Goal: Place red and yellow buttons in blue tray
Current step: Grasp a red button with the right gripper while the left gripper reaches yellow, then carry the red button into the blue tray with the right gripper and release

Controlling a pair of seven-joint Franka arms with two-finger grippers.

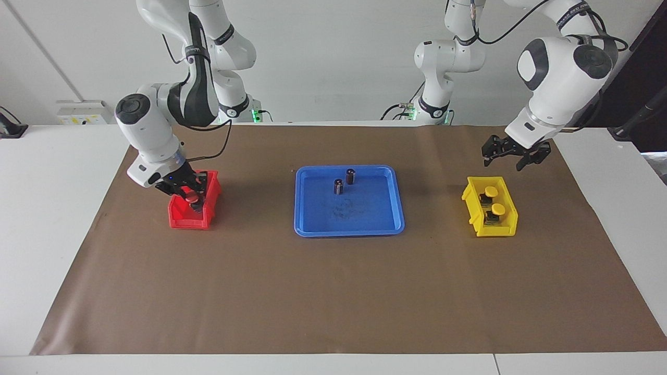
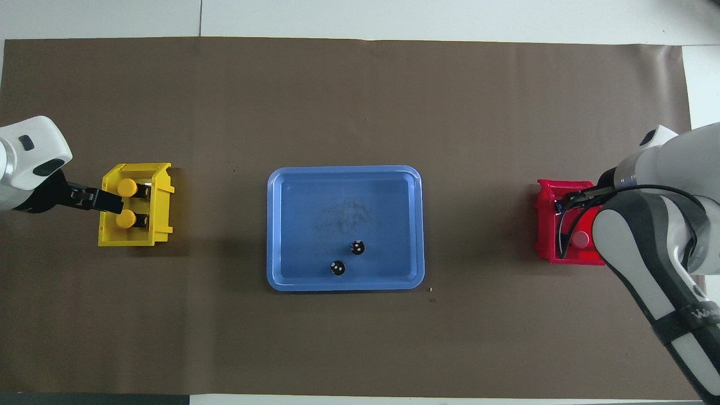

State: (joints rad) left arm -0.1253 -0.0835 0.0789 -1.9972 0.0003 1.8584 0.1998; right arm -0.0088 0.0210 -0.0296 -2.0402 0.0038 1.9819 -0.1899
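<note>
A brown-covered surface (image 1: 333,291) is being shown with a blue tray (image 1: 312,221) lying at its middle. No red or yellow button is being held by the tray yet; only two dark capless cylinders (image 1: 344,182) are standing in it, on the side nearer the robots.

Toward the left arm's end, two yellow buttons (image 1: 493,203) are sitting in a small yellow bin (image 1: 471,200). The left gripper (image 1: 508,154) is being held in the air over the bin; its jaws are seen apart and nothing is being carried.

Toward the right arm's end, the right gripper (image 1: 192,198) is lowered into a small red bin (image 1: 180,219), with its jaws drawn together on a red button (image 1: 191,198). A red cap (image 2: 580,240) is showing in that bin from overhead; whether it is the gripped one or a second one cannot be told.

The task is judged to be at its beginning: all four buttons are still waiting to be moved into the tray.
</note>
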